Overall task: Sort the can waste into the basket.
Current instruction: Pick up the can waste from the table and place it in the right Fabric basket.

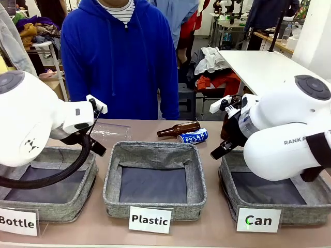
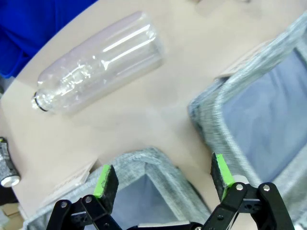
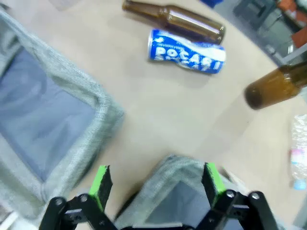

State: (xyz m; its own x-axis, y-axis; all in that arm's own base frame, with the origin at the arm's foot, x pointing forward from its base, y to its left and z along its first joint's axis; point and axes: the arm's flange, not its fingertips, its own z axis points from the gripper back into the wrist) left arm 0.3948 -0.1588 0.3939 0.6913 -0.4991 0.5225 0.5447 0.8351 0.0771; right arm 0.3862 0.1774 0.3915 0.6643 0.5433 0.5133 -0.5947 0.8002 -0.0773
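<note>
Lying on its side on the desk (image 1: 217, 233), the blue can (image 1: 193, 136) sits beyond the far rim of the Plastic basket (image 1: 155, 149), on the person's side. It is outside the Can basket (image 1: 302, 213) and apart from it. A brown bottle (image 1: 178, 129) lies just beside the can, on its far side; whether they touch is hard to tell.

The right claw (image 3: 157, 182) is open with nothing between its green pads (image 3: 100, 184). It hangs over a corner of a grey basket, well short of the blue can. In the right wrist view a second brown bottle (image 3: 278, 86) shows blurred near the right edge, apart from the can.

The left claw (image 2: 163, 175) is open too, its pads spread wide and gripping nothing, above a basket corner. A clear bottle (image 2: 100, 64) lies on its side on the desk beyond it. At the left edge of that view a grey can (image 2: 5, 165) is partly cut off, resting on the desk near the basket's rim.

The Bottle basket (image 1: 62, 209) stands in line with the other two at the near edge, each with its white label in front. A person in a blue hoodie (image 1: 121, 62) stands at the far side.
</note>
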